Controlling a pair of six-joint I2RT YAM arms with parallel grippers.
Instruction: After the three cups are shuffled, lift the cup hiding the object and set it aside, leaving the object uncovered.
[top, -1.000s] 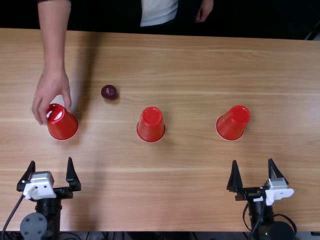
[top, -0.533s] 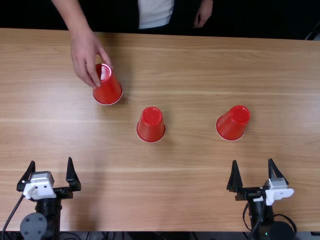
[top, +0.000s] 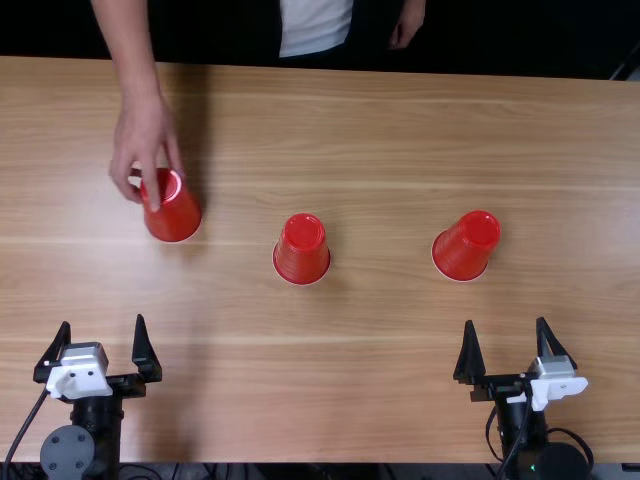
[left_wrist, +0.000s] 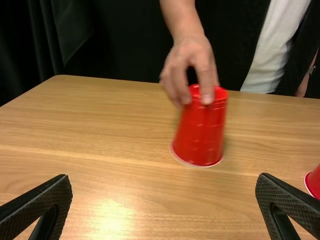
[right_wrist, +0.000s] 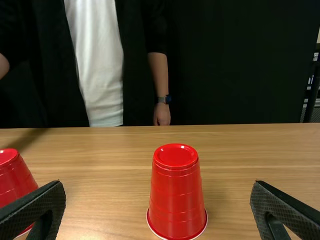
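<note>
slid back leftward by a person's hand (top: 143, 150), the left cup (top: 172, 208) likely hides the dark ball it was set over a moment ago. nearest, the left gripper (top: 101, 322) and right gripper (top: 505, 322) wait with jaws wide, nothing lifted yet; shuffling looks unfinished. beyond the middle cup (top: 302, 248) and right cup (top: 467, 244), the light wooden table (top: 400, 130) meets a dark room.
</note>
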